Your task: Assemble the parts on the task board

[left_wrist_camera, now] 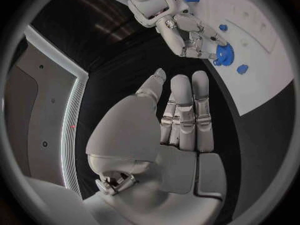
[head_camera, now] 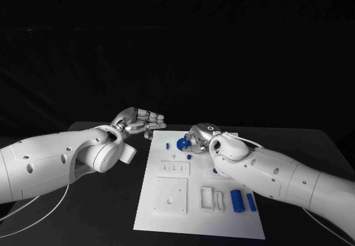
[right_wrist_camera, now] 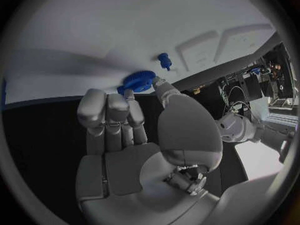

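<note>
Now the right hand (head_camera: 198,141) pinches the blue gear (left_wrist_camera: 223,53) over the task board (head_camera: 166,215), likely to fit it on. Nearby, the left hand (head_camera: 140,122) is empty, fingers loose.

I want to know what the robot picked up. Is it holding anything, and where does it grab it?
The right hand holds a blue gear by its toothed rim, at the task board. The left hand holds nothing.

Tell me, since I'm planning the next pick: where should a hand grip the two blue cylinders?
Grip a blue cylinder across its round sides near mid-length, coming from above. Both lie flat, side by side on the board, probably leaving little room for fingers between them.
</note>
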